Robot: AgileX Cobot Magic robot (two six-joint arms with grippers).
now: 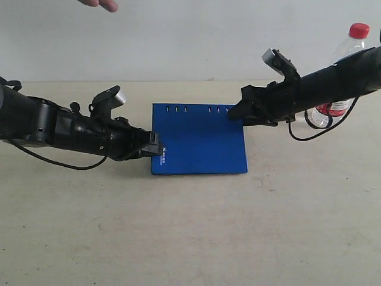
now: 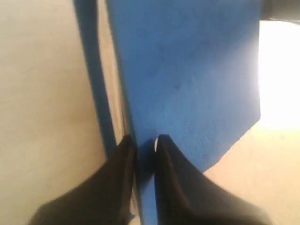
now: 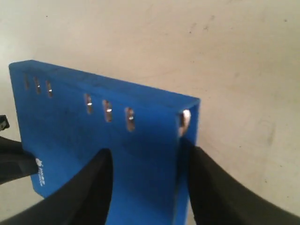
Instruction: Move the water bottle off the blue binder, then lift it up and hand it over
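Note:
The blue binder (image 1: 199, 140) lies flat on the table with its rivets on the far side. My left gripper (image 1: 156, 146) sits at its near left edge by the white logo. In the left wrist view this gripper (image 2: 144, 143) is shut on the edge of the binder's cover (image 2: 187, 70). My right gripper (image 1: 235, 111) is at the far right corner and stands open (image 3: 147, 157), one finger over the binder's top (image 3: 93, 126) and one beside its edge. The water bottle (image 1: 348, 47) with its red cap stands off the binder at the far right, partly hidden behind my right arm.
A person's fingers (image 1: 98, 4) show at the top left of the exterior view. The beige tabletop (image 1: 196, 232) stretches wide in front of the binder. A black cable (image 1: 309, 134) hangs under my right arm.

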